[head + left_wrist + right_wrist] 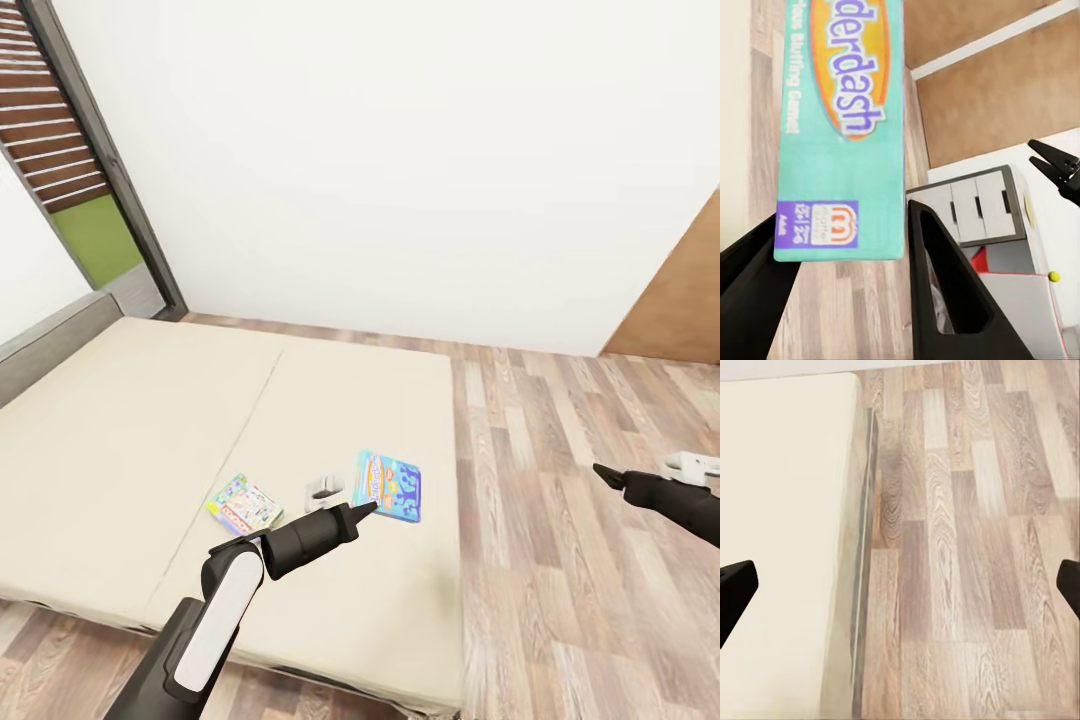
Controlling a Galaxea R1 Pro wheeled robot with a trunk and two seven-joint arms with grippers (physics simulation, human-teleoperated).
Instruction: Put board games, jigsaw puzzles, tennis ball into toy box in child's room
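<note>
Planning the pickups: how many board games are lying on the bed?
1: a green-white one; the blue box to its right is held in the left pincer, not lying on the bed.

One flat printed cardboard board game lies on the wide beige bed (pixel 150 450): a smaller green-white box; a blue-turquoise box (pixel 388 485) (nearer the bed's floor-side edge) is held above it in the left gripper.

Teal-and-blue board game (pixel 388 485), cream bed (pixel 130 440), brown wood-grain floor (pixel 560 560)
</note>
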